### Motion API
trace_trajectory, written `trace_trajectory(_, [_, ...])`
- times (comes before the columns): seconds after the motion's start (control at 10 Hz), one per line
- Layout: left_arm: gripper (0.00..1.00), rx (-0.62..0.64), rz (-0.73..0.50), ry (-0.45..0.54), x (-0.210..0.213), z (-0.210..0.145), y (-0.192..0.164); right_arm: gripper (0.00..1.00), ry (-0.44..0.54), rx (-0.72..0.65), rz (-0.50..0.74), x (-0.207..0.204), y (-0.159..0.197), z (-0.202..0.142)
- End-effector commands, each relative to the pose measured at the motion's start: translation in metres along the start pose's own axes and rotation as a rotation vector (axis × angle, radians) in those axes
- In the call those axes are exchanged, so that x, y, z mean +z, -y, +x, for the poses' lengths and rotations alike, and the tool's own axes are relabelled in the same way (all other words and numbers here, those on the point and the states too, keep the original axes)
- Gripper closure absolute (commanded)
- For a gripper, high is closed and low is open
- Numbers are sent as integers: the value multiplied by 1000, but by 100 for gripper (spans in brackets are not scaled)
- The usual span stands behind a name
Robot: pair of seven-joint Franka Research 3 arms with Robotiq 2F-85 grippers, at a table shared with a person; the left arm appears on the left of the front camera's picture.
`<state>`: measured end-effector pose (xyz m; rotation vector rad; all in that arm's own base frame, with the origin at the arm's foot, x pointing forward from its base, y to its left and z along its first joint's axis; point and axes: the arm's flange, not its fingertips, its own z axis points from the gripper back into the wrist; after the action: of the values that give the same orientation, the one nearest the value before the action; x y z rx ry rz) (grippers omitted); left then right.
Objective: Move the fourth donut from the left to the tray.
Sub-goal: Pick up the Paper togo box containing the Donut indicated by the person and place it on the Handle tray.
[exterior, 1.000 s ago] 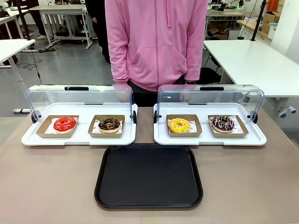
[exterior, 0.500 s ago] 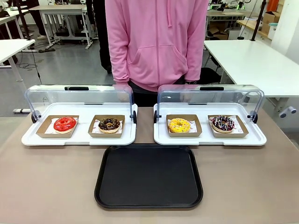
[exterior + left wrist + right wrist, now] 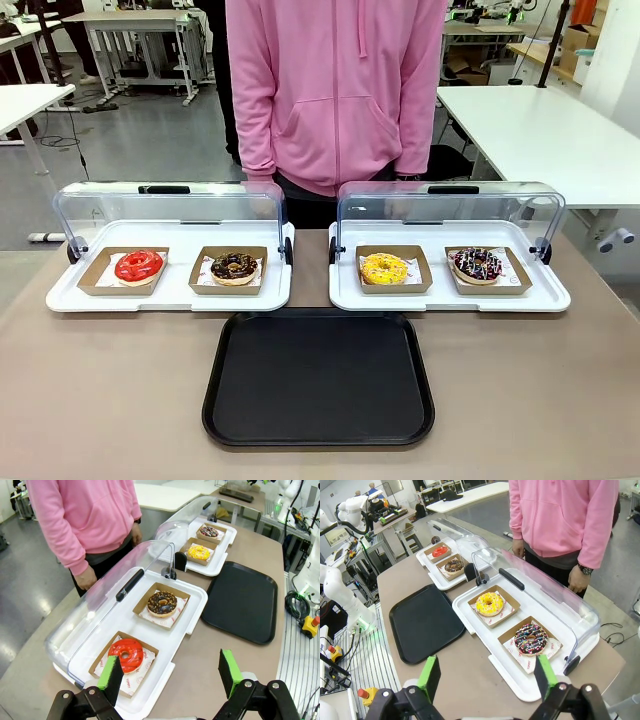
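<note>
Right gripper (image 3: 486, 657), spread wide and empty, hovers short of the fourth donut (image 3: 530, 639), sitting in its holder (image 3: 506, 632) beside the yellow donut (image 3: 489, 603), well apart from the tray (image 3: 427, 622); my reach looks not yet begun, so next I lower and pinch the holder's rim.

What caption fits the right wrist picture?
Open jaws face the sprinkled donut in its white case, black tray beside it.

On the table (image 3: 100, 400), a left lidded tray (image 3: 170, 298) and a right lidded tray (image 3: 440, 300) sit side by side. The fourth donut (image 3: 478, 265) lies rightmost in the right one. The tray (image 3: 318, 378) lies centred before them.
</note>
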<state>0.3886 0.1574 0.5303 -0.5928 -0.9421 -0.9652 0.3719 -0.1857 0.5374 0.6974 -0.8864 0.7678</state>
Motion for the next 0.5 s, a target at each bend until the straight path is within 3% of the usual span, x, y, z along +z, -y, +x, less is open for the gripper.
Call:
trace_trajectory(0.0, [0, -4, -3, 19, 0, 2, -1, 0, 28, 24, 3, -1, 3, 3])
trace_trajectory(0.4, [0, -4, -3, 19, 0, 2, -1, 0, 28, 24, 3, -1, 3, 3])
